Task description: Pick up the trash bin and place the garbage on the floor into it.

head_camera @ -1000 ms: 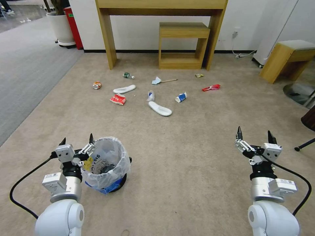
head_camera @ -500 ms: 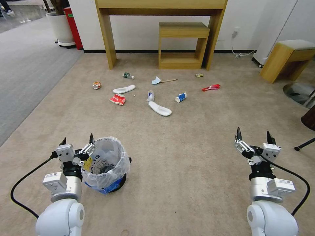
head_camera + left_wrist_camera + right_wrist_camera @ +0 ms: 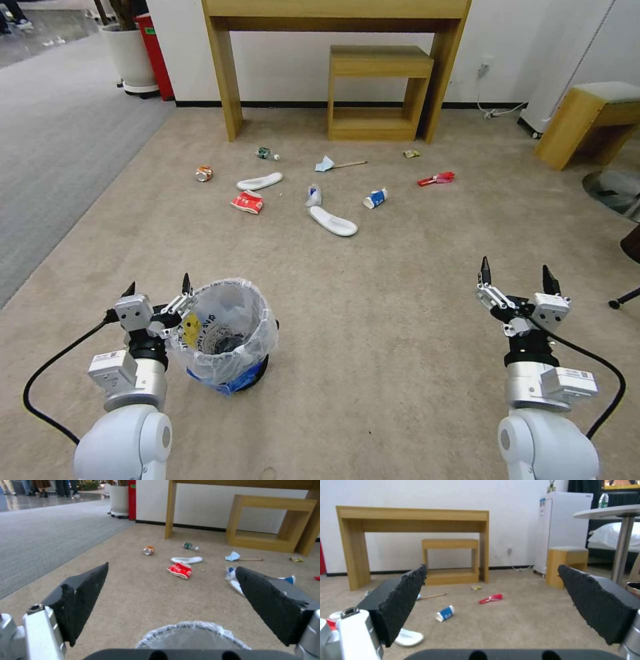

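My left pincer [image 3: 157, 292] gapes empty beside the trash bin [image 3: 223, 333]; I should straddle its rim squarely before closing. Right pincer [image 3: 517, 279] waits open.

My head camera looks down from high up at the floor [image 3: 373, 320], my two wrist cameras sit low, facing forward, all see the same garbage [image 3: 332, 221] far ahead.

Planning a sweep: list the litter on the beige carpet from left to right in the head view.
orange can → red packet → green-label bottle → blue mask → blue-white cup → small yellowish scrap → red wrapper
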### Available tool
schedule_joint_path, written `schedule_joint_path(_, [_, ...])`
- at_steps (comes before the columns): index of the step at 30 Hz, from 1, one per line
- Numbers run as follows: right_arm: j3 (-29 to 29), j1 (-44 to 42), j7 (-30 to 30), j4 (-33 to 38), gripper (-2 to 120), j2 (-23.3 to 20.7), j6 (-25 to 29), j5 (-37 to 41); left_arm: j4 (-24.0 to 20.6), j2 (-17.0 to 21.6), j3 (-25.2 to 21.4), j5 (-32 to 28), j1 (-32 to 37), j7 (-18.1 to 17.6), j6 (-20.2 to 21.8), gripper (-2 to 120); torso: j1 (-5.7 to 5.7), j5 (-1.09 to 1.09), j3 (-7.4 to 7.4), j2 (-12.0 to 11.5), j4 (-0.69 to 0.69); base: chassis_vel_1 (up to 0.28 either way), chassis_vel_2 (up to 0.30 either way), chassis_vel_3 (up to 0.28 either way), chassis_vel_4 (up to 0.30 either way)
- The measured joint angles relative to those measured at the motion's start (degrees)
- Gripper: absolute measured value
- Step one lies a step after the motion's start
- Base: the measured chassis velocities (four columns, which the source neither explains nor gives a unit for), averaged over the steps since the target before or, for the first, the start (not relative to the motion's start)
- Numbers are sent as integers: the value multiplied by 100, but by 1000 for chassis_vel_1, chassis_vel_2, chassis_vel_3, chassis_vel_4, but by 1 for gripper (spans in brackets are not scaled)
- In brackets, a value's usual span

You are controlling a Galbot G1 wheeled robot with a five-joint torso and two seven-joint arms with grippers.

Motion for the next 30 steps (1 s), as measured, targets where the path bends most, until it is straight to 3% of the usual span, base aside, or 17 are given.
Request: schedule_joint_path(30, [10,40,42,-6,100,1,-186,-48,34,-21,-6,9,-11,27,-46,100,0,0,0,0,0,-23,21,21,-23])
